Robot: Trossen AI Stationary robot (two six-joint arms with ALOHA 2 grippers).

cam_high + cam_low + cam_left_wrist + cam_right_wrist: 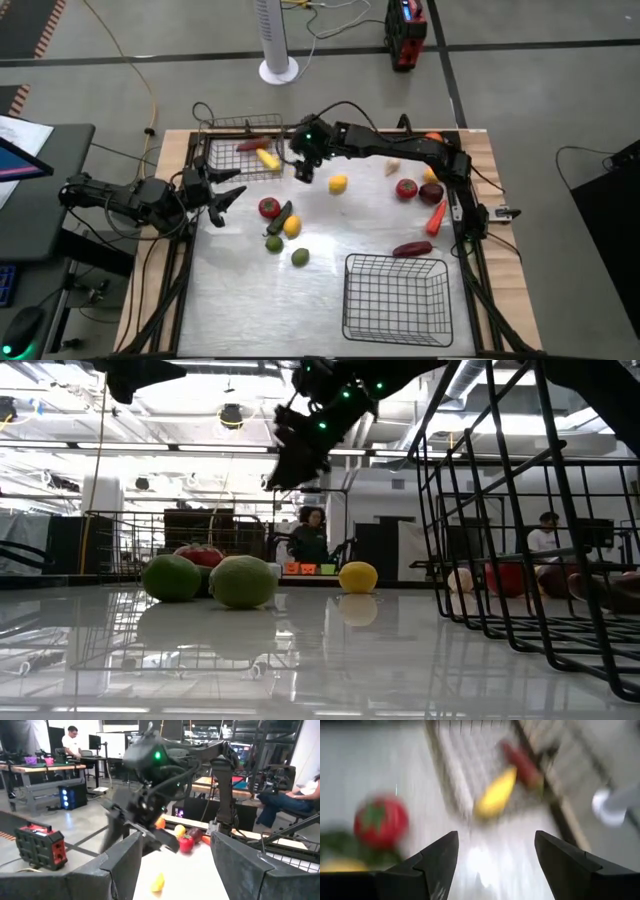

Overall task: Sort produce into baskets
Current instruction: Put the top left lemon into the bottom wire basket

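The right gripper (304, 168) is seen above the table (330, 290) in the upper centre of the high view, just right of the grey-silver basket (240, 150), its fingers (435, 857) spread wide with nothing held between them. Inside that basket, at the upper left of the table, a long yellow piece (268, 158) and a long red piece (252, 145) are shown lying side by side. The left gripper (222, 195) is held at the table's left edge, its fingers also parted and empty. A red tomato (269, 207), a dark green piece (280, 217), a yellow round piece (292, 226) and two green round pieces (274, 243) are clustered left of centre. A lemon (338, 184) is pictured alone near the middle. More produce is scattered along the right edge. The black basket (395, 298) is set at the lower right.
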